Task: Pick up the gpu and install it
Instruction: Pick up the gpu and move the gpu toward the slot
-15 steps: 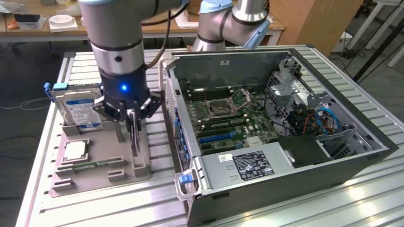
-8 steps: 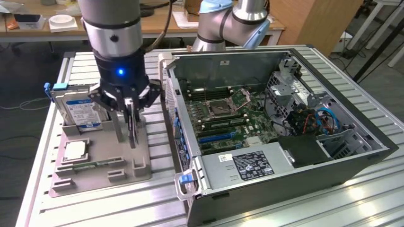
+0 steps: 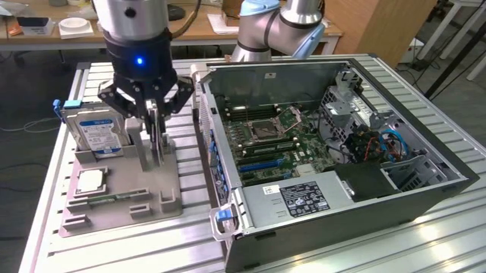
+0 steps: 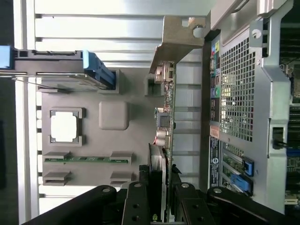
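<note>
The gpu point(image 3: 156, 149) hangs on edge from my gripper above the grey holder tray point(image 3: 152, 190), left of the open computer case point(image 3: 425, 193) in the exterior view. My gripper point(image 3: 154, 122) has come down over the card from above, one finger on each face, shut on its upper part. The card's lower edge has come up off the tray. In the wrist view the gpu point(image 4: 165, 123) shows edge-on, running away from my gripper point(image 4: 164, 190) to its silver end bracket point(image 4: 180, 37). The blue expansion slots point(image 3: 262, 165) lie on the motherboard inside the case.
On the same tray point(image 4: 93, 140) stand a silver hard drive with a blue label point(image 3: 95, 133), a square processor point(image 3: 90, 180) and a narrow green memory stick point(image 3: 114, 199). The case's perforated rear wall point(image 4: 239, 93) is close beside the card. A second arm point(image 3: 281, 28) stands behind the case.
</note>
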You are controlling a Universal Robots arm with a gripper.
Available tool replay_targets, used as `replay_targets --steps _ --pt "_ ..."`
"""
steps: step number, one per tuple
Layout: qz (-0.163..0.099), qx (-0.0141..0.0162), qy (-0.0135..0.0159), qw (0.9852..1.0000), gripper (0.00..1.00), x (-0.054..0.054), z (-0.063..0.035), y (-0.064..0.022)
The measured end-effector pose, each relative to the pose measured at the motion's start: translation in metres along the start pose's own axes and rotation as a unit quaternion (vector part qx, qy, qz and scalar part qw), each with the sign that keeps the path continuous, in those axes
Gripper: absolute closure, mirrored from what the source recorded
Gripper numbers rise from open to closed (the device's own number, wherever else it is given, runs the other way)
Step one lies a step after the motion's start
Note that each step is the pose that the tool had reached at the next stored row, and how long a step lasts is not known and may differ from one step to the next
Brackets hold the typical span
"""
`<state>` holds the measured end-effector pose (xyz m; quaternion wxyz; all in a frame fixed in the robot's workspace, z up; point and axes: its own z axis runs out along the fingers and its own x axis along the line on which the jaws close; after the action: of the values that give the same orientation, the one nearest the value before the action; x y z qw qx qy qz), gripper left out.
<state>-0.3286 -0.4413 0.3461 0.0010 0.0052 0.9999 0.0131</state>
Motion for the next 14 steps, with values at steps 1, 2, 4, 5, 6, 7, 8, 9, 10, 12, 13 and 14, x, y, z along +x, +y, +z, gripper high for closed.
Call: replay_targets --steps 1,2,4,5,6,7,8,9,10,12,13,14 --pt "0.000 0.0000 0.0000 1.0000 0.73 0.000 -0.0045 0.0001" --pt "0.000 0.0000 0.0000 1.0000 0.73 0.000 -0.0090 0.0002" --pt "0.000 0.0000 0.0000 1.0000 0.73 0.000 -0.0180 0.0004" --pt "0.000 0.0000 0.0000 1.0000 0.73 0.000 -0.0228 0.0006" --pt "0.000 0.0000 0.0000 1.0000 0.73 0.000 -0.0273 0.0007" --pt "0.000 0.0000 0.0000 1.0000 0.73 0.000 -0.0317 0.0008" --pt "0.000 0.0000 0.0000 1.0000 0.73 0.000 -0.0363 0.0009" --pt "0.000 0.0000 0.0000 1.0000 0.73 0.000 -0.0407 0.0010" --pt "0.000 0.0000 0.0000 1.0000 0.73 0.000 -0.0452 0.0012" --pt "0.000 0.0000 0.0000 1.0000 0.73 0.001 -0.0547 0.0014" --pt "0.000 0.0000 0.0000 1.0000 0.73 0.001 -0.0591 0.0015" --pt "0.000 0.0000 0.0000 1.0000 0.73 0.001 -0.0634 0.0016"
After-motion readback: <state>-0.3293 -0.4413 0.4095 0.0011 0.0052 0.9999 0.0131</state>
